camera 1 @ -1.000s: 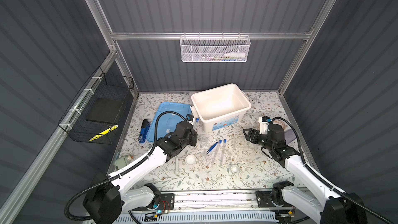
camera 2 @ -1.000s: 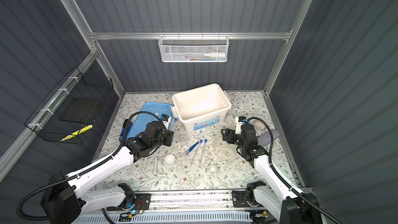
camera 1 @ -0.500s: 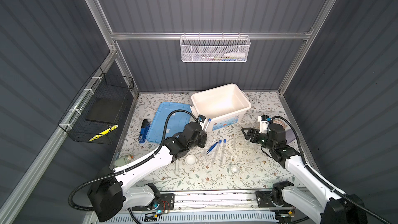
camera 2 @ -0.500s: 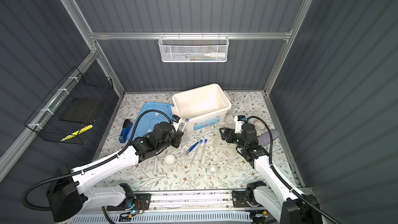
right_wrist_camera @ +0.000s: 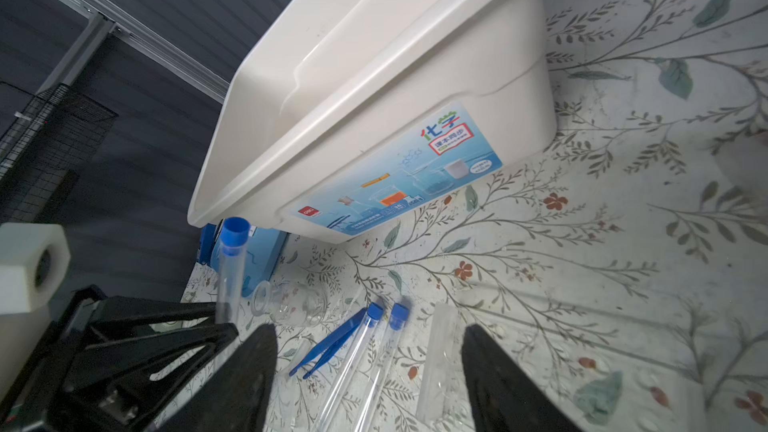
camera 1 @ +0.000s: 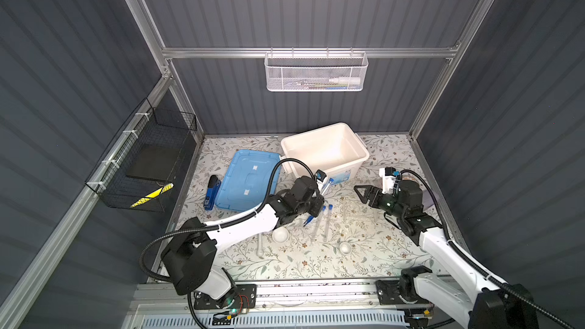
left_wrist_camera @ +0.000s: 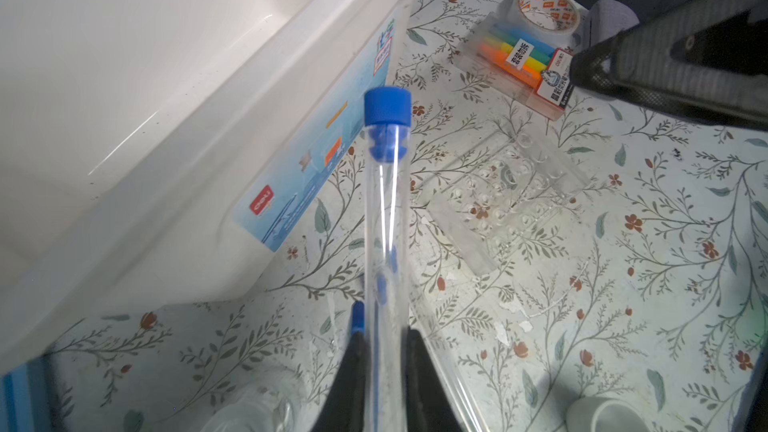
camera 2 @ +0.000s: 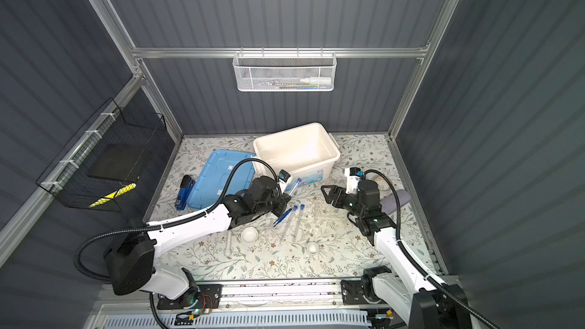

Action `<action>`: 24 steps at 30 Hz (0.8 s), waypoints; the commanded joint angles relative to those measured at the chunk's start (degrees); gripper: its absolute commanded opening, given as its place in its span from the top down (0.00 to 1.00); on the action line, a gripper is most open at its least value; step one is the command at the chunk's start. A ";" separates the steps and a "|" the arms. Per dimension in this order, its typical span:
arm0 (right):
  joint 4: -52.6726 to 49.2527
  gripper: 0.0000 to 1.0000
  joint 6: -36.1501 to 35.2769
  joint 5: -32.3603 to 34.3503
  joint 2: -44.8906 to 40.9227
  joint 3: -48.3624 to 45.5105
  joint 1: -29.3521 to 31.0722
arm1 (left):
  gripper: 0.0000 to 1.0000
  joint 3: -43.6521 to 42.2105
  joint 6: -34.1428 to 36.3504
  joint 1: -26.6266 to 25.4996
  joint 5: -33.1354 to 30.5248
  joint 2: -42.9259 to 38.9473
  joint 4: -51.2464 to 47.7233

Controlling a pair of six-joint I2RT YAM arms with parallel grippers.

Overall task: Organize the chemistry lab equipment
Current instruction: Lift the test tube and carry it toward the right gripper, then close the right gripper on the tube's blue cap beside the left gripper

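My left gripper (left_wrist_camera: 384, 334) (camera 1: 319, 199) is shut on a clear blue-capped test tube (left_wrist_camera: 384, 201) (camera 1: 326, 185), held cap-up just in front of the white bin. Two more test tubes (right_wrist_camera: 357, 351) (camera 1: 318, 221) lie side by side on the mat beside the blue tweezers (right_wrist_camera: 332, 347) (camera 1: 309, 219). The clear tube rack (left_wrist_camera: 511, 184) (right_wrist_camera: 436, 363) lies to their right, with my open right gripper (right_wrist_camera: 368, 328) (camera 1: 364, 196) above it. A glass vessel (right_wrist_camera: 295, 305), two white bowls (camera 1: 280, 234) (camera 1: 345, 248) and a white pestle (camera 1: 260, 245) are on the mat.
The white bin (camera 1: 348, 167) stands open at the back, its blue lid (camera 1: 243, 181) and a dark blue stapler (camera 1: 212, 191) to the left. Highlighters (left_wrist_camera: 519, 60) and a tape roll (left_wrist_camera: 544, 14) sit at the far right. Wire baskets (camera 1: 315, 72) (camera 1: 148, 159) hang on the walls.
My left arm has carried the test tube rightward from beside the blue lid to the bin's front. The right arm has hardly moved.
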 commanded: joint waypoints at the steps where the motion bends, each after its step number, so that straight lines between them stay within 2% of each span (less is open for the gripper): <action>1: 4.97 0.30 3.79 -6.04 1.50 -0.18 -1.05 | 0.91 2.96 2.15 -0.95 3.07 2.82 1.81; 14: 11.48 0.38 9.55 -11.54 9.82 0.05 -2.07 | 0.91 7.13 2.87 -3.00 7.45 10.02 3.44; 24: 14.02 0.48 11.44 -11.64 12.71 0.01 -2.16 | 0.91 8.93 3.00 -3.52 9.54 12.93 4.06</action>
